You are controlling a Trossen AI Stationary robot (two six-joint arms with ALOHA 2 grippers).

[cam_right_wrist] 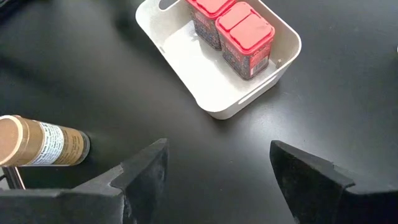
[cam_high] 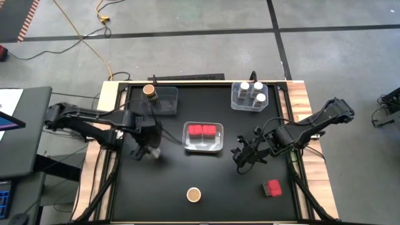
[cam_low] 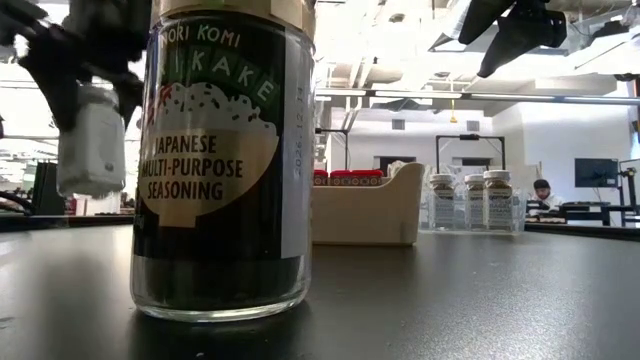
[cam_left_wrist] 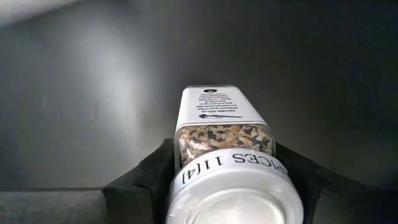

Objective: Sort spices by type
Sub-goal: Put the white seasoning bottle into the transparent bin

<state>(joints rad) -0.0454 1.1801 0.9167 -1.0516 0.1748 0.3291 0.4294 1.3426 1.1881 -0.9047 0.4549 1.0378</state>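
Your left gripper (cam_high: 147, 152) is clamped on a white-lidded jar (cam_left_wrist: 225, 149), carried above the mat just left of the middle tray (cam_high: 203, 147) that holds two red blocks (cam_high: 202, 130). In the left wrist view the jar's long axis runs straight out along the fingers (cam_left_wrist: 134, 186), lid end back toward the camera and base pointing away, and in the low view it hangs roughly upright, though motion smears that view, so I wouldn't swear to the exact tilt. Main worry: the pads look to sit right up by the lid, so the heavy glass end could swing or slip if you move fast. The other three white-lidded jars (cam_high: 250, 92) sit in the clear tray (cam_high: 235, 102) at the far right, so you've got to cross over the middle tray, and a low pass could clip its rim. Your right gripper (cam_high: 247, 154) hangs with its jaws wide apart just right of that tray, so watch for the arms crowding each other there. Still loose: a red block (cam_high: 272, 188) near right and a brown-topped jar (cam_high: 194, 195) near centre.
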